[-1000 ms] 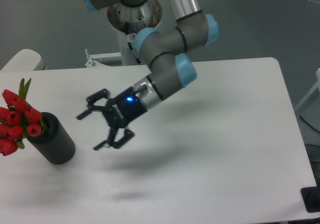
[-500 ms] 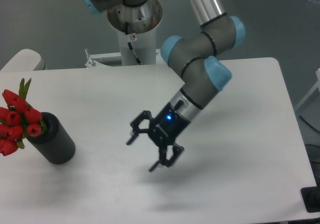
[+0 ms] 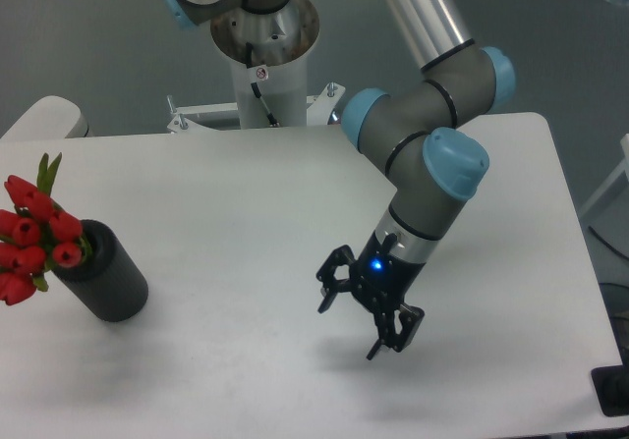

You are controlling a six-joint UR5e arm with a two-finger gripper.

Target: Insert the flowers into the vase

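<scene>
Table: We see a big white table (image 3: 246,203) with round corners. Its top is smooth and plain, with soft gray shadows on it under the arm.

Floor: Behind the table we see a flat gray floor (image 3: 98,36). It looks dull and bare in the part we can see.

Flowers: The flowers (image 3: 32,238) are red with green leaves. They sit in the top of the vase at the far left of the table and lean out to the left, over the table's edge.

Vase: The vase (image 3: 106,274) is black and round like a thick tube. It stands upright on the table near the left edge.

Arm: The gray arm (image 3: 432,179) has light blue caps at its bends. It comes down from the top of the picture and reaches over the middle-right part of the table.

Claw: The gripper (image 3: 359,321) is black with a small blue light on it. We see its two fingers spread apart with nothing between them. It hangs well above the table and points down and to the left. It is well apart from the vase and the flowers.

Arm base: The arm's round base (image 3: 263,27) stands on a white post behind the table's back edge.

Other things: We see a pale rounded thing (image 3: 44,117) at the back left, and a small dark thing (image 3: 611,392) at the bottom right corner. We cannot tell what they are.
</scene>
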